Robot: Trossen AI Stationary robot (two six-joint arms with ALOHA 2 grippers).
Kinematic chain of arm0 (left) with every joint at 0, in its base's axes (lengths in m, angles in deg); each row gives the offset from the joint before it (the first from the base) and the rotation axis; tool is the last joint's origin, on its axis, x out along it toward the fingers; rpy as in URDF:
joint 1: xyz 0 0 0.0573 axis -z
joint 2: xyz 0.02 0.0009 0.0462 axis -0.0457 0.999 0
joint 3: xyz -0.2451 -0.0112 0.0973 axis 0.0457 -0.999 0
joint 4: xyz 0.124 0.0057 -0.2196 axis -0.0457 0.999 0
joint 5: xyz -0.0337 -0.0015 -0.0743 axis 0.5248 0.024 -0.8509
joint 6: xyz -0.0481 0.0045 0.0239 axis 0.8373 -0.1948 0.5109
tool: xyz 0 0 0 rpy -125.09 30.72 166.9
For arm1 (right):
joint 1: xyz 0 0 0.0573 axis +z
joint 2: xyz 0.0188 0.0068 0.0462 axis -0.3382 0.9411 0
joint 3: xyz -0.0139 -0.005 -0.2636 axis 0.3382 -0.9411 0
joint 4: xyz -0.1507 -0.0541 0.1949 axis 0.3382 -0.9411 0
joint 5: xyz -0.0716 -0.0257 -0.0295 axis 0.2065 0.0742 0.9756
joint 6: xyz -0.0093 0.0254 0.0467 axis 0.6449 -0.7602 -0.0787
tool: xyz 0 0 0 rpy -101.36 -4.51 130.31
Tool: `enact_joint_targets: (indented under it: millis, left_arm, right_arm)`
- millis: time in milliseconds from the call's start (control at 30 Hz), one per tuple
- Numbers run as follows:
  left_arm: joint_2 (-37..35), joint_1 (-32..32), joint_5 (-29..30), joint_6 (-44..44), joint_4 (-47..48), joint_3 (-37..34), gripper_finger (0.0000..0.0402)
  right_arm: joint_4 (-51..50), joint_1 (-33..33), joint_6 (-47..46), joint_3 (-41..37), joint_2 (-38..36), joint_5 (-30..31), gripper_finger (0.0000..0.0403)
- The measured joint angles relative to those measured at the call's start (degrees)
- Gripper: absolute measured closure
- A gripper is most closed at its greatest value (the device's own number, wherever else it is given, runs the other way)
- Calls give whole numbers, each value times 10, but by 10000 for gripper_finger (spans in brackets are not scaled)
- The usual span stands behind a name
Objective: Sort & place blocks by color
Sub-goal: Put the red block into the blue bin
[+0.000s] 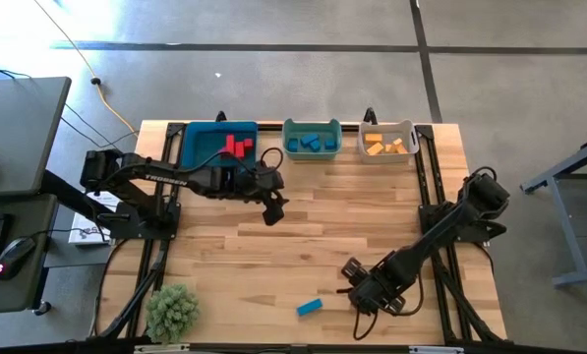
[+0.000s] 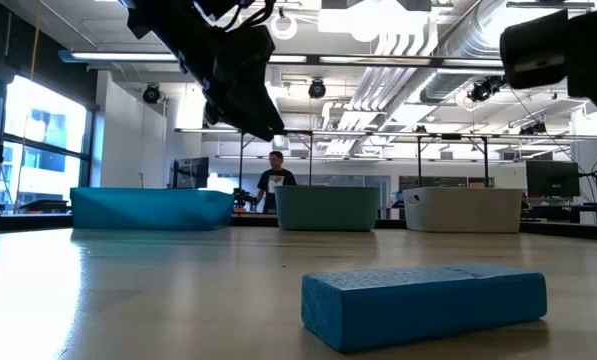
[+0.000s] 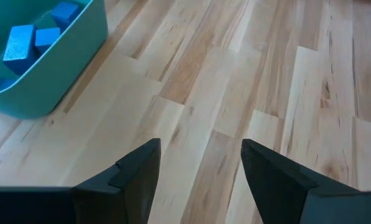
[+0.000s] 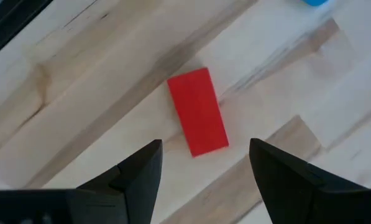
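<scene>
A red block [image 4: 197, 112] lies flat on the table. My right gripper [image 4: 204, 146] hangs open above it, pointing steeply down near the table's front right [image 1: 357, 283], and its own arm hides the block in the high view. A blue block [image 1: 310, 307] lies flat near the front edge, large in the low view [image 2: 423, 300]. My left gripper [image 1: 271, 212] hovers open over bare wood [image 3: 201, 146], in front of the bins. Red blocks [image 1: 237, 146] lie in the blue bin, blue blocks [image 1: 311, 143] in the teal bin, orange blocks [image 1: 386, 146] in the white bin.
The blue bin [image 1: 197, 147], teal bin [image 1: 289, 147] and white bin [image 1: 364, 147] stand in a row along the far edge. A green plant-like clump [image 1: 172, 311] sits at the front left corner. Bare wood spreads across the table's middle. A person [image 2: 275, 180] stands far behind the table.
</scene>
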Motion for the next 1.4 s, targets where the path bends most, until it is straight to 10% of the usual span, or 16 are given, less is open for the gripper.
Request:
enact_joint_targets:
  millis: [967, 1400]
  left_arm:
    - [0, 7, 12, 24, 5, 0, 188]
    - [0, 7, 16, 23, 5, 0, 188]
  right_arm:
    - [219, 0, 84, -141, 0, -3, 176]
    - [222, -1, 69, -140, 28, -22, 278]
